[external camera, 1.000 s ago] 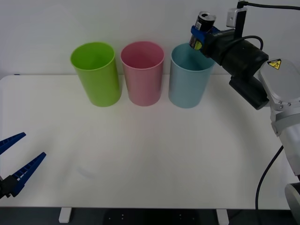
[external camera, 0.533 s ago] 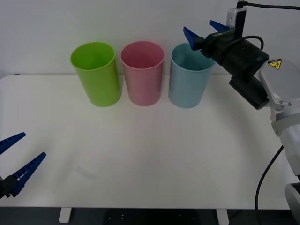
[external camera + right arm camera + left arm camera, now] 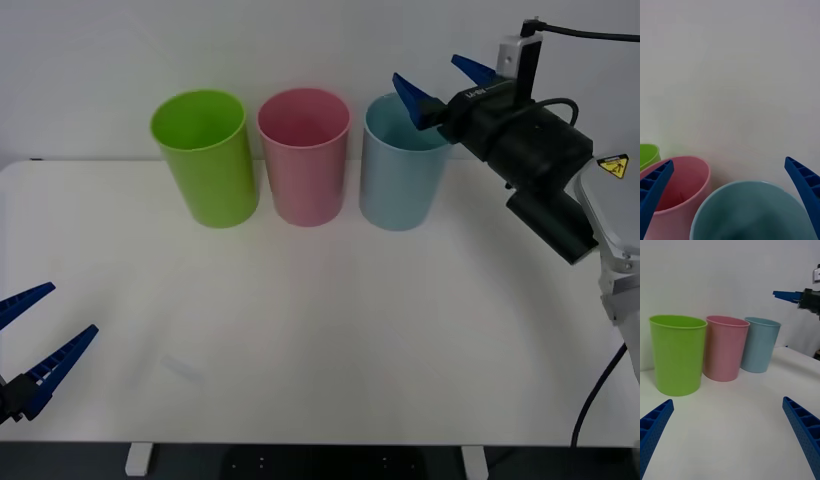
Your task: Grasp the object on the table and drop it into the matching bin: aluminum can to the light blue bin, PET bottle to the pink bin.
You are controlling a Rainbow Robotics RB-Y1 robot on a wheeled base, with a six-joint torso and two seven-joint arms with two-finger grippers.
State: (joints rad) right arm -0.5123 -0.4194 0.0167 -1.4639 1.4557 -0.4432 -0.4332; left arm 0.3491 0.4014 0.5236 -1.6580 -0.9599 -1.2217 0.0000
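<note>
Can nowhere on the counter (image 3: 300, 330); judging by that, it lies inside the light blue bin (image 3: 400, 165) (interior unseen). Right gripper (image 3: 440, 85) hovers above its rim, fingers spread, empty. Left gripper (image 3: 30, 345) waits open at the counter's near edge. Next: retreat.

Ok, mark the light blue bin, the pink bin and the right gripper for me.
light blue bin (image 3: 400, 185), front view, outer wall.
pink bin (image 3: 304, 175), front view, outer wall.
right gripper (image 3: 443, 88), front view, midway between its open fingertips.
</note>
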